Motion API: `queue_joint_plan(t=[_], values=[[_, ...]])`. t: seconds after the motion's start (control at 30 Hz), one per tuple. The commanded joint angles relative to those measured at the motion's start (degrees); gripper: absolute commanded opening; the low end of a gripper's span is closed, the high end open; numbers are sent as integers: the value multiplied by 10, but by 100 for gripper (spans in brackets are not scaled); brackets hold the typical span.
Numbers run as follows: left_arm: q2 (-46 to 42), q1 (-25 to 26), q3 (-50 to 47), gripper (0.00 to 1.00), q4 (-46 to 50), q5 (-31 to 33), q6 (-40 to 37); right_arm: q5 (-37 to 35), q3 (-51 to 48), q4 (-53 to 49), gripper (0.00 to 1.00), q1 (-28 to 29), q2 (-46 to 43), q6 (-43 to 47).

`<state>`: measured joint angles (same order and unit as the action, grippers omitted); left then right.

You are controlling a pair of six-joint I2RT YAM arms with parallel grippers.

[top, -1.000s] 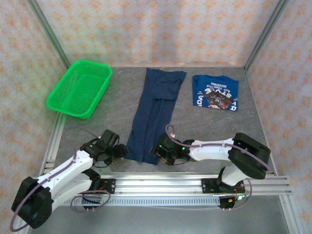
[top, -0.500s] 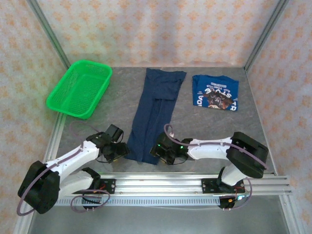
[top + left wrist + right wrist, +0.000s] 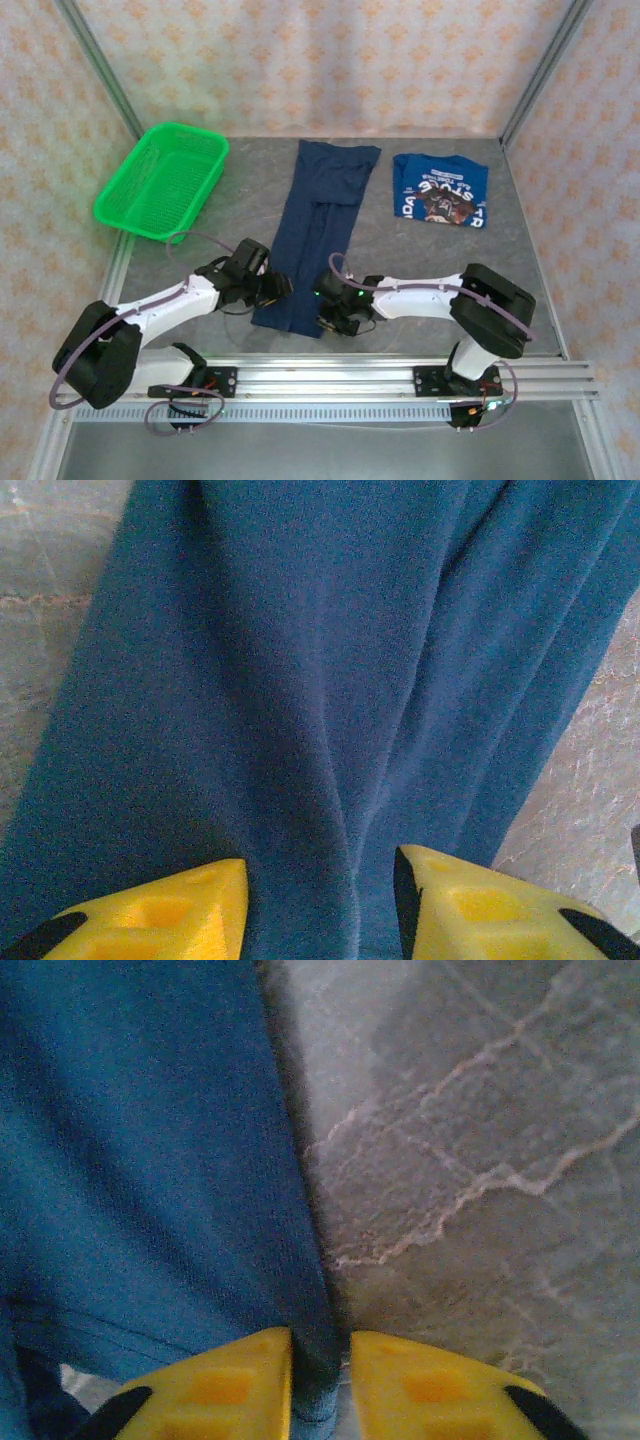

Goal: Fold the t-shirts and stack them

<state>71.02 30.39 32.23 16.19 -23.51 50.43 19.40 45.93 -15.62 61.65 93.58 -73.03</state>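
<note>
A bright green plastic mesh basket (image 3: 163,180) sat at the far left of the grey marbled surface (image 3: 200,250), where it had been a second before. To its right, the left gripper (image 3: 275,287) had swung in from beside the near left corner of the plain dark navy cloth t-shirt (image 3: 318,225) and now lay over the garment's left edge, a little farther from the arm bases than before. In the left wrist view its yellow fingers (image 3: 140,920) stood part-way apart, astride a raised crease of navy cloth. Whether they actually pinched the crease could not be told.

The navy t-shirt lay in the middle of the surface as a long, narrow folded strip, running from the back edge towards the arms, with its outline much as before. At its near right edge the right gripper (image 3: 330,305) had lowered slightly to the surface. In the right wrist view its jaws were drawn close together, with the shirt's hemmed edge clamped between them and bare surface to the right.

Farther right, near the back, the brighter blue folded t-shirt with white lettering and a printed graphic (image 3: 441,188) rested apart from the navy t-shirt and had not moved.
</note>
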Motion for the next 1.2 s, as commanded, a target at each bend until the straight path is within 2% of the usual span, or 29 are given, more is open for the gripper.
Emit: queue_joint_plan(t=[0.0, 0.1, 0.17, 0.3, 0.43, 0.53, 0.97, 1.17], values=[[-40, 1, -8, 42, 54, 24, -23, 42, -4, 170, 12, 15, 64, 2], [-93, -2, -23, 61, 97, 39, -16, 43, -7, 164, 12, 15, 53, 3], [-136, -4, -24, 69, 141, 57, -11, 45, -5, 163, 13, 15, 53, 4], [-197, -11, -49, 72, 187, 73, -5, 51, -2, 162, 22, 15, 56, 2], [-190, -14, -74, 69, 165, 67, -10, 57, 9, 158, 34, 15, 49, 1], [-174, -15, -79, 66, 136, 65, -11, 60, 26, 140, 37, 15, 46, 8], [-105, -16, -95, 49, 95, 59, -10, 68, 39, 129, 38, 16, 64, 11], [-63, -15, -86, 37, 29, 35, 0, 73, 52, 150, 34, 16, 89, 12]])
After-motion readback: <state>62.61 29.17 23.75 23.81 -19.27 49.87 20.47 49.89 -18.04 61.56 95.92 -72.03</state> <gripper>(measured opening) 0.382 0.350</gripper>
